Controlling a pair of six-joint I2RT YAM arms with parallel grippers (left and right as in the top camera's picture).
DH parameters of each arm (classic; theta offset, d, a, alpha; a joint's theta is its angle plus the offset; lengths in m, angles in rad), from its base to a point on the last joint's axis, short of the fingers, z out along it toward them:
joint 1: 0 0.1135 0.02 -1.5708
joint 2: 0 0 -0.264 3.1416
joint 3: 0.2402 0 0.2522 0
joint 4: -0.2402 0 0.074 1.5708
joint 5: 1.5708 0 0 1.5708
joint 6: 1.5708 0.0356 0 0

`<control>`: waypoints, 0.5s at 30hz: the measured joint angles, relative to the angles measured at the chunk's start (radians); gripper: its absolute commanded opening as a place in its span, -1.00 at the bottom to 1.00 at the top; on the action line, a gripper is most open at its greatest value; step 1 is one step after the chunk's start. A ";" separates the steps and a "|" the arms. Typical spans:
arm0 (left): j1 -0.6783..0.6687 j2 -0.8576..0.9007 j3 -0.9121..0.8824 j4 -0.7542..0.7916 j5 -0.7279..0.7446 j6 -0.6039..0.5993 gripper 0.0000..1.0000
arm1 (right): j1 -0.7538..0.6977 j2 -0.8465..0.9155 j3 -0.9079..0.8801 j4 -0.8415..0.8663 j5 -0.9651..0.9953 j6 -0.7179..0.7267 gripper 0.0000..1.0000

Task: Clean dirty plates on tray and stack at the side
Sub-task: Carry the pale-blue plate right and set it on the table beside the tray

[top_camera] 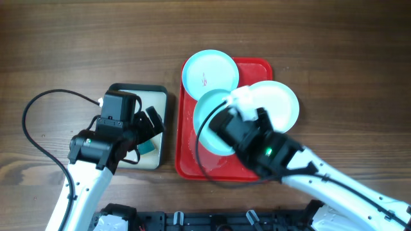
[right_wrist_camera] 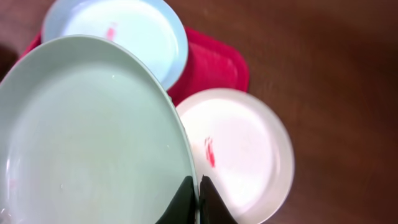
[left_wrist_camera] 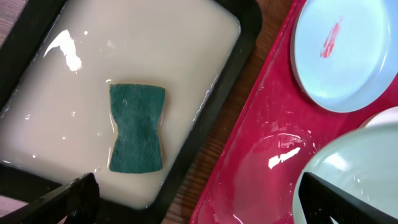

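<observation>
**Overhead.** One red tray (top_camera: 189,163) lies on the wooden surface (top_camera: 64,38). Three plates are counted:
- A blue plate (top_camera: 210,70) sits at the tray's far left corner and overhangs the rim.
- A white plate (top_camera: 282,102) sits at the tray's right edge and also overhangs it.
- A held plate (top_camera: 207,122), pale blue-green, is over the tray's middle and covers part of the blue plate in this view.

The right pincer (top_camera: 226,110) is at the held plate's right rim. One dark-rimmed pan (top_camera: 138,88) stands just left of the tray, apart from it. One sponge (top_camera: 149,147) is inside the pan, and the left pincer (top_camera: 153,128) is above it.

**Left wrist.** The pan (left_wrist_camera: 217,112) holds milky liquid, and the one green sponge (left_wrist_camera: 137,127) lies flat in it. The left pincer (left_wrist_camera: 199,186) is spread wide and grips nothing. The blue plate (left_wrist_camera: 348,62) shows one red smear. The tray (left_wrist_camera: 261,143) looks wet and glossy. The held plate (left_wrist_camera: 354,158) fills the lower right corner.

**Right wrist.** The right pincer (right_wrist_camera: 196,196) is pinching the rim of the held plate (right_wrist_camera: 93,137). Behind it, the blue plate (right_wrist_camera: 124,37) and the white plate (right_wrist_camera: 242,149) carry one red smear each. One corner of the tray (right_wrist_camera: 214,65) shows between them.
</observation>
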 measured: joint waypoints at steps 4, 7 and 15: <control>0.000 0.000 0.000 0.000 0.000 0.000 1.00 | -0.244 -0.008 0.000 -0.005 -0.272 0.031 -0.91; 0.000 0.000 0.000 0.000 0.000 0.000 1.00 | -0.512 -0.049 0.000 -0.005 -0.494 0.010 -0.91; 0.000 0.000 0.000 0.000 0.000 0.000 1.00 | -1.266 -0.040 0.000 0.000 -0.825 0.000 -0.92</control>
